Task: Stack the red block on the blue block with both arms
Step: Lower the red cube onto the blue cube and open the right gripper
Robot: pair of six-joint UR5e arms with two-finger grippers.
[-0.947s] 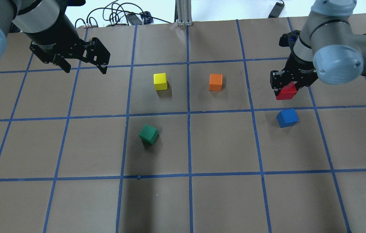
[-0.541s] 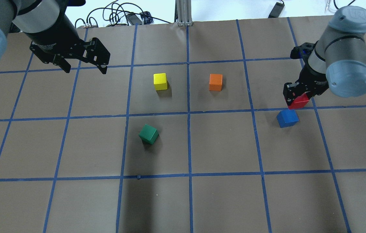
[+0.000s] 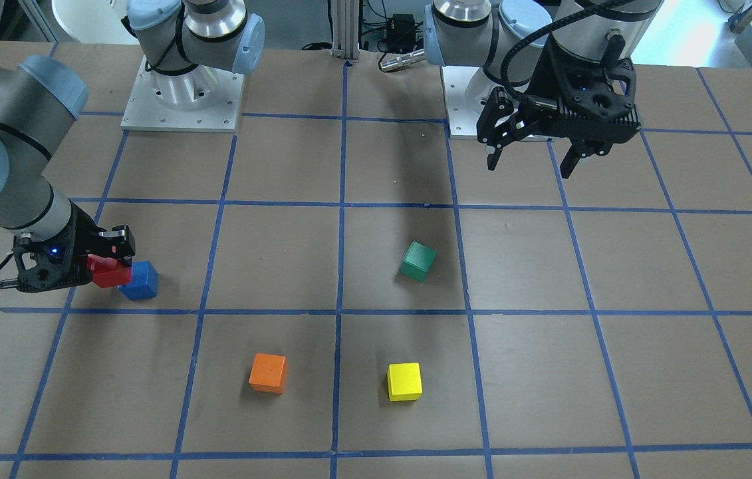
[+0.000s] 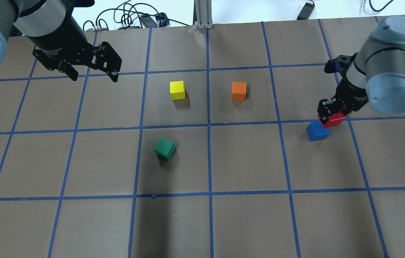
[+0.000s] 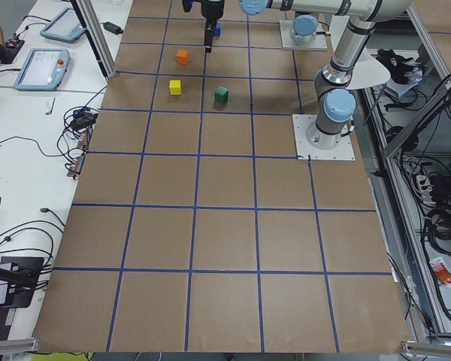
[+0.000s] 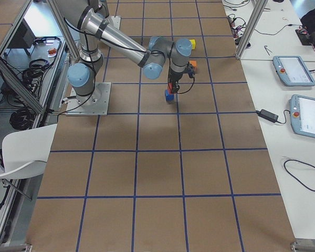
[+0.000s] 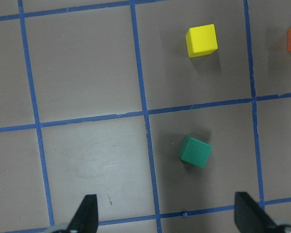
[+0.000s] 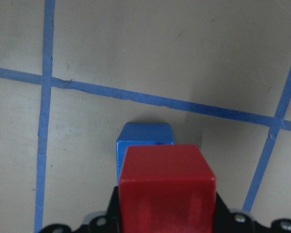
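While the right tool [image 4: 331, 114] grips the red block [image 4: 334, 120] by two opposite faces, that block hangs at the right of the overhead view, partly over the blue block [image 4: 317, 131]. It looks stiff, light, perhaps smooth. The left tool [image 4: 94, 76], upper left, stands wide open and empty.

Wrist view — red block [image 8: 167, 187] hides most of blue block [image 8: 144, 137].

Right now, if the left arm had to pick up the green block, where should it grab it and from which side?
Come straight down from above and close on two opposite side faces of the green block. It lies flat but turned against the grid lines, so the open left gripper would likely need its wrist rotated to meet those faces squarely.
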